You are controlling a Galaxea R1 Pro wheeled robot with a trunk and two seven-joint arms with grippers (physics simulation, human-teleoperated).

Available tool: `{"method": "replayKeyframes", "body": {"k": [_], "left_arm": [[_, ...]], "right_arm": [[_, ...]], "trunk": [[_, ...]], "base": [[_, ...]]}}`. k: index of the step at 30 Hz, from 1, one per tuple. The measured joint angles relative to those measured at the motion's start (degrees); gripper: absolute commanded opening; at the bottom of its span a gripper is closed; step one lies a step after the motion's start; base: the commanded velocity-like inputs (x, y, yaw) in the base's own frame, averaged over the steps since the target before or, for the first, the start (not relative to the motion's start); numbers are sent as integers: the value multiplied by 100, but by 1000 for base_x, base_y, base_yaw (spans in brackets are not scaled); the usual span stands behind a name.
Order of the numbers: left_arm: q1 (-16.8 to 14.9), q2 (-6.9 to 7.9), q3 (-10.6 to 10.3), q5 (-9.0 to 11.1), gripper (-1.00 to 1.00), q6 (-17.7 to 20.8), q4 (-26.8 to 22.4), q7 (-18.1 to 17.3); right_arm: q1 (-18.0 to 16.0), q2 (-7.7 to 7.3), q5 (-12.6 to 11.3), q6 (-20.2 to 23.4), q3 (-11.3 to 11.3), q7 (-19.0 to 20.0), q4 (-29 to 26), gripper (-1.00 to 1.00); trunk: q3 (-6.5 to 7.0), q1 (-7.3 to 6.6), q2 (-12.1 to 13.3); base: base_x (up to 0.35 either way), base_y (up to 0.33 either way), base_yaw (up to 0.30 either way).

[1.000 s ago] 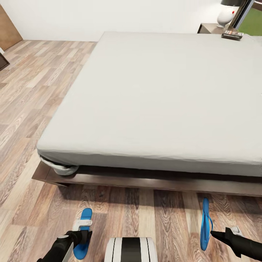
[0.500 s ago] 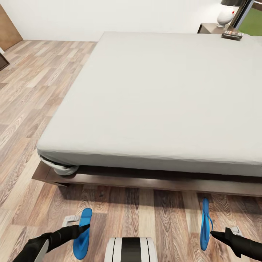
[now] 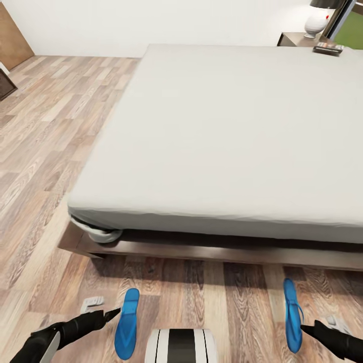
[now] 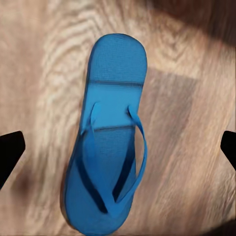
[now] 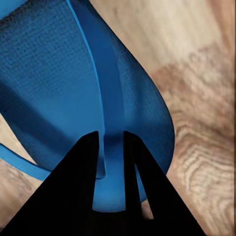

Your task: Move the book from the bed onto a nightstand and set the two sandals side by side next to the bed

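Left sandal lies flat on the wood floor in front of the bed, sole down, toe strap up, clear of any grip. Left gripper hovers above it, clear of the floor; in the left wrist view its fingers are spread wide, one on each side of the sandal, touching nothing. Looks like a release: shoe down, jaws open to clear the edges

Right sandal is tilted up on its long edge rather than flat, well apart from the left one, also close to the bed frame. Right gripper is at its toe end. Right wrist view shows the fingertips on either side of the sandal's toe strap, which explains the on-edge pose: it's hanging from the clamp, not resting

Book is on the far corner by the nightstand with the lamp; can't tell whether it rests on the mattress or the stand

Judgement: pair not side by side yet; the right one needs carrying over next to the left and laying flat. Risk: it flops over or lands skewed on release
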Motion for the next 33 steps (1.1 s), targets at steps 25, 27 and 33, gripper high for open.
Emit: {"method": "replayKeyframes", "body": {"k": [25, 27, 33], "left_arm": [[-1, 3, 1, -3, 100, -3, 2, 10], [-1, 3, 0, -6, 100, -4, 3, 15], [0, 3, 3, -7, 100, -3, 0, 18]], "right_arm": [[-2, 2, -14, -1024, 1, -3012, -160, -100], [-3, 134, -41, -1319, 13, -3646, -333, -100], [-3, 336, 19, -1715, 1, -4378, -422, -100]], "trunk": [[0, 0, 0], [0, 0, 0], [0, 0, 0]], "base": [[-121, 236, 0], [-4, 88, 0], [-1, 250, 0]]}}
